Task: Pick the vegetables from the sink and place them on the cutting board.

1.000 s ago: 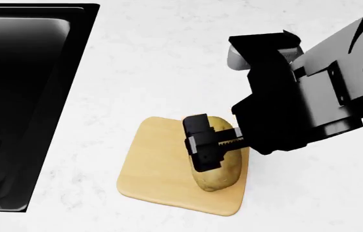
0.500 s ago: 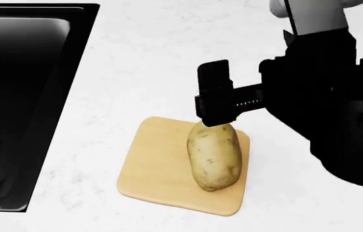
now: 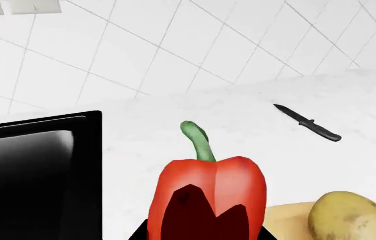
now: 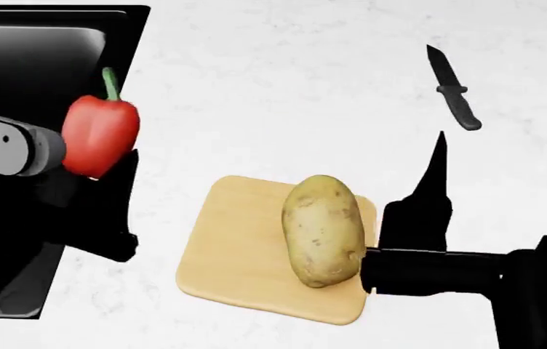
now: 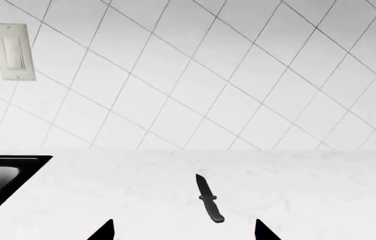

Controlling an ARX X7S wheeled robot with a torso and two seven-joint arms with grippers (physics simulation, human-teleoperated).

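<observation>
Red and glossy, the bell pepper (image 4: 101,136) sits clamped in our left gripper (image 4: 99,182), held up over the counter (image 4: 254,87) at the sink (image 4: 21,58) rim. In the left wrist view the dark fingers (image 3: 205,222) close against the pepper's lower body, so the jaws are narrowed onto it. Its green stem points up and slightly toward the back wall, and its long axis stands close to upright.

Our right gripper (image 5: 182,231) holds nothing. In the right wrist view only two dark fingertips (image 5: 103,231) show, well apart with bare counter between them, so the jaws stand wide. A black knife (image 4: 453,89) lies on the counter beyond them.

We see the potato (image 4: 323,230) lying on the cutting board (image 4: 230,254), toward the board's right side. Its long axis runs front to back in the head view. The right arm (image 4: 438,270) reaches in just beside it.
</observation>
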